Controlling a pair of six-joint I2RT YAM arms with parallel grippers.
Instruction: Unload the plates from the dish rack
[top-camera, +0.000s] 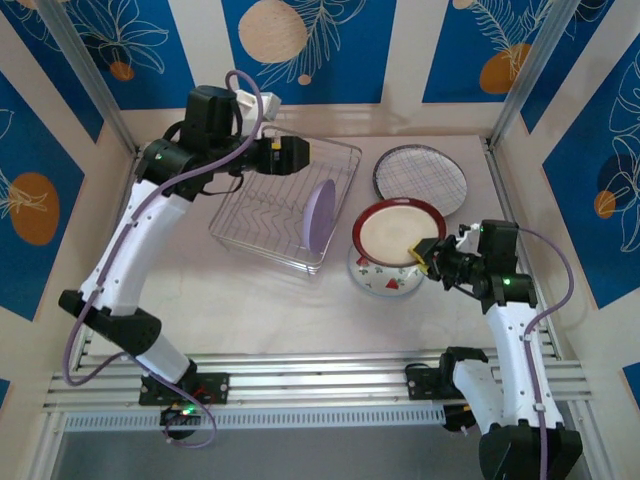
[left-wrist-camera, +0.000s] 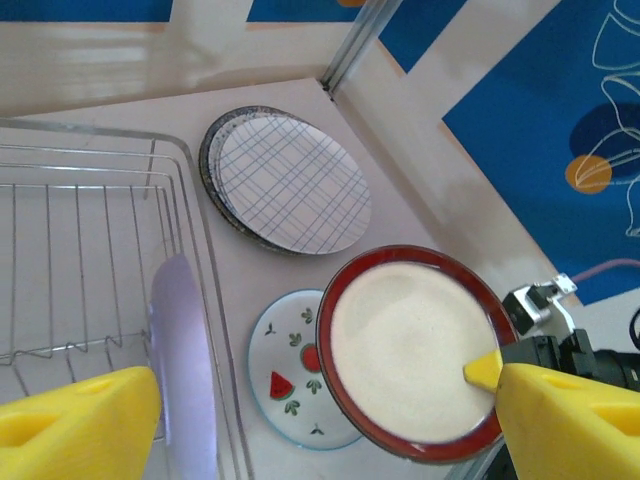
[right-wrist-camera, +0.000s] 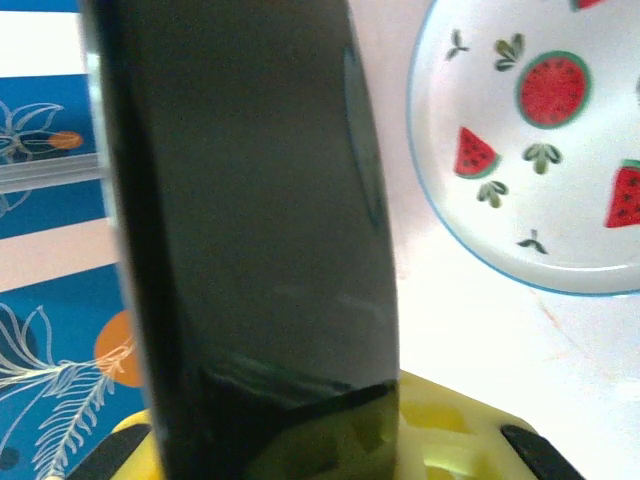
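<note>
The silver wire dish rack (top-camera: 262, 212) sits left of centre, and a lilac plate (top-camera: 320, 216) stands on edge in its right side. My left gripper (top-camera: 294, 152) hovers open over the rack's back edge; its yellow fingers (left-wrist-camera: 85, 420) frame the lilac plate (left-wrist-camera: 183, 350). My right gripper (top-camera: 428, 252) is shut on the rim of a cream plate with a dark red rim (top-camera: 398, 230), held above a small white plate with watermelons (top-camera: 385, 283). Close up, that held plate's dark underside (right-wrist-camera: 250, 230) runs between the right gripper's jaws (right-wrist-camera: 300, 430), beside the watermelon plate (right-wrist-camera: 540, 150).
A white plate with grid lines (top-camera: 421, 178) lies on a darker speckled plate at the back right, near the metal corner post (top-camera: 520, 90). Blue-and-white patterned walls close in the table on three sides.
</note>
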